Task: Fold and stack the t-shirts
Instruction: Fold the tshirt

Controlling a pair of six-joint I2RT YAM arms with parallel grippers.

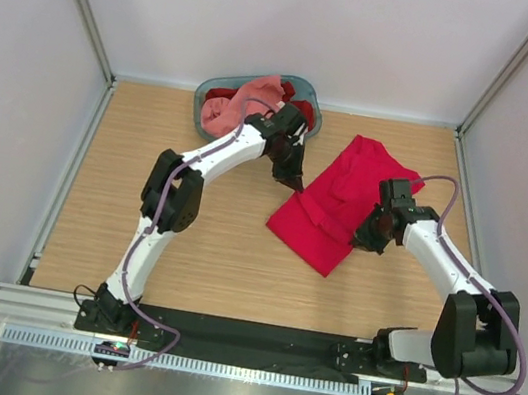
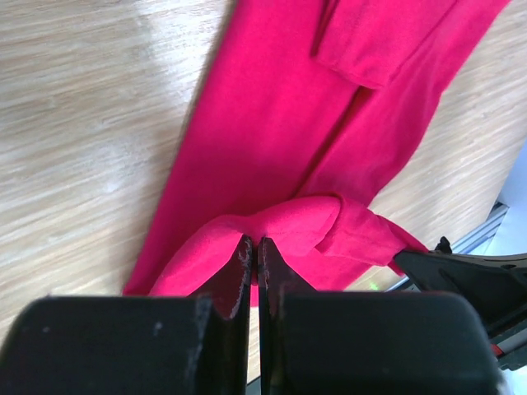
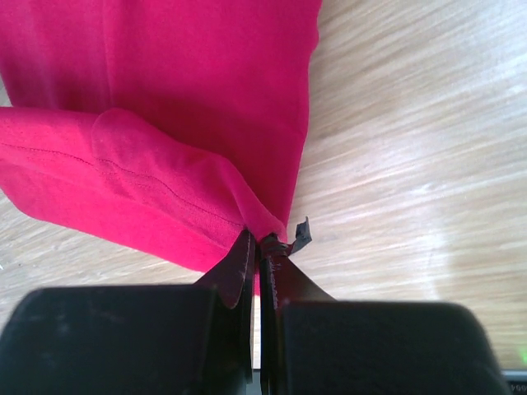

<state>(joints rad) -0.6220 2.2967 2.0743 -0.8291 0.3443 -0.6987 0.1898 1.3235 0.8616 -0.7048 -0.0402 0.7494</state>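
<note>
Found left hand (image 2: 254, 243) clamped tight on a lifted fold of crimson t-shirt (image 1: 327, 216) — right hand (image 3: 257, 243) pinched onto its edge. Recorded shirt lying on worktop (image 1: 205, 249), near basket (image 1: 315, 117) holding salmon t-shirt (image 1: 256, 93).

The basket (image 1: 210, 82) sits on the table (image 1: 149, 158) at 12 o'clock, by the far edge. In it the top t-shirt (image 1: 254, 93) is piled on the under t-shirt (image 1: 221, 101). The flat t-shirt (image 1: 337, 198) lies on the table at 4 o'clock from the basket. The left gripper (image 1: 291, 178) pinches its edge at 9 o'clock. The right gripper (image 1: 366, 241) pinches its edge at 4 o'clock.
</note>
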